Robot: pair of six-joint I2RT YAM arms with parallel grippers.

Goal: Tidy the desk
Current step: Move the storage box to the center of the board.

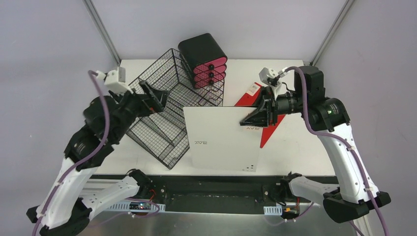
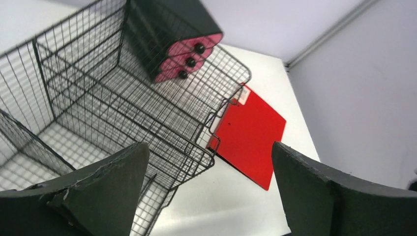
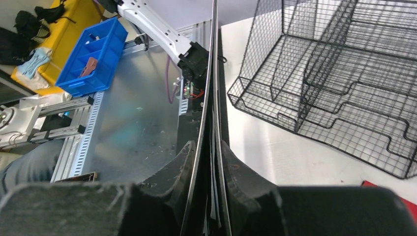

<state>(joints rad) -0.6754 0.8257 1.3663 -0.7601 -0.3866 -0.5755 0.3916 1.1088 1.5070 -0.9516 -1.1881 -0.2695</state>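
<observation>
Large white flat rectangular worktop with a metal-framed edge (image 1: 295, 152) is lying under everything, spreading out past the black wire-mesh desk organizer (image 1: 164, 120). It's looking rigid and fixed, with nothing to grab, and probably smooth, so flat items are likely sliding easily. Right end effector (image 1: 260, 117) is pinching the right edge of a thin white rectangular laptop (image 1: 221, 140), holding it raised just right of the organizer. Wrist view is showing lid and base clamped together. I'm reading it as flat, stiff, slick, so the free side is not sagging; taking it nearer mid-edge looks safer. Flat red square pad (image 2: 248, 135) is lying right of the organizer. Black drawer box with three pink fronts (image 1: 204, 59) is sitting at the organizer's far end. Left end effector (image 1: 155, 98) is hanging wide open and empty at the organizer's left side.
</observation>
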